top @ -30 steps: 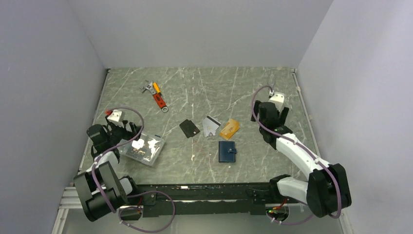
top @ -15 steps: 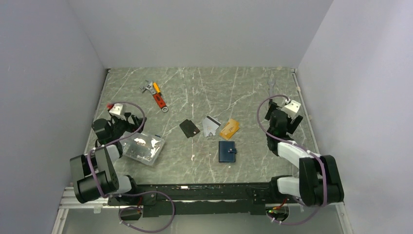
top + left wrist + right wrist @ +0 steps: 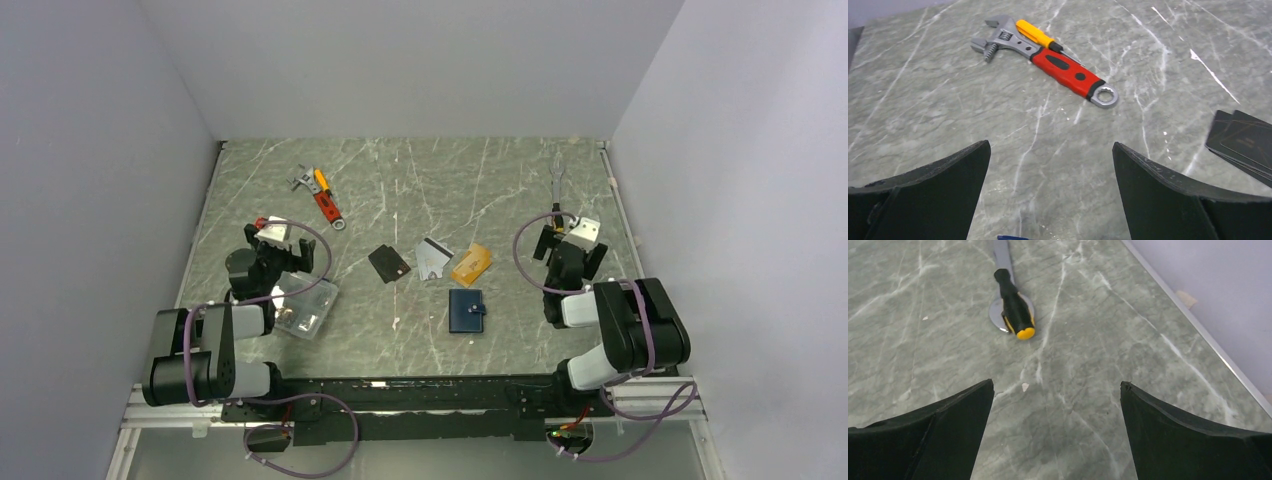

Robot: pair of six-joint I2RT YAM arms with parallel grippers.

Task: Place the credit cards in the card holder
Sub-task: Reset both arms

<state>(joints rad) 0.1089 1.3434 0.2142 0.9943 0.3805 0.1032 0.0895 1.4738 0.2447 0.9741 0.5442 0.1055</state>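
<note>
Seen from above, your three small stacks of credit cards (image 3: 433, 258) lie in a row at the centre of the grey marble table (image 3: 500, 190). The black stack (image 3: 389, 263) is on the left, the silver-white stack (image 3: 432, 260) is in the middle, and the orange-gold stack (image 3: 471, 264) is on the right. The closed navy card holder (image 3: 466, 311) lies just below them.

Your left gripper (image 3: 1050, 146), at the frame's left, has its jaws spread wide and empty. It is by a clear plastic box (image 3: 303, 308) and faces a red-handled adjustable wrench (image 3: 1048, 62).

Your right gripper (image 3: 1057, 384), at the frame's right, also gapes wide and holds nothing. It faces a black-and-yellow tool handle (image 3: 1014, 307).
</note>
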